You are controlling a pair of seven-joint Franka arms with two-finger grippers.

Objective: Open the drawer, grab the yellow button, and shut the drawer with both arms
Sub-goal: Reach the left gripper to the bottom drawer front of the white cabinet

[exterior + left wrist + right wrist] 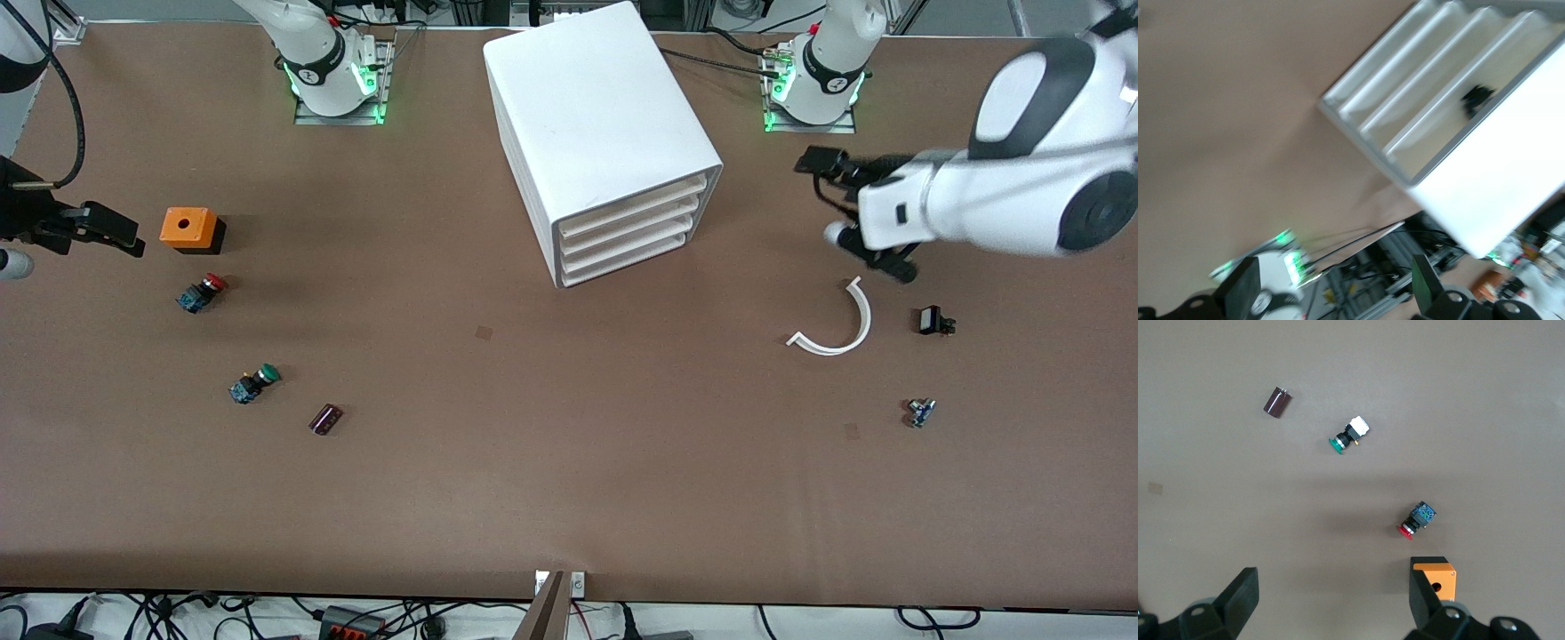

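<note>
Bright, even light falls from overhead on the brown counter [569, 462], and the front view is crisp edge to edge. Shadows are soft and short: a faint dark smudge lies by the orange box [188, 228], another beside the white cabinet [605, 133]. Green lamps glow at both arm bases. The left wrist view is smeared with blur, the cabinet's top nearly washed out. The right wrist view is sharp, with a broad soft shadow band across the counter.

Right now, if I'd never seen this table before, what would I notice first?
Probably the big white cabinet in the middle of the table, its four drawers all shut. Then the orange box toward the right arm's end, with the red-capped button and green-capped button nearer the front camera. Both arms hang over the table's ends, grippers open.
</note>
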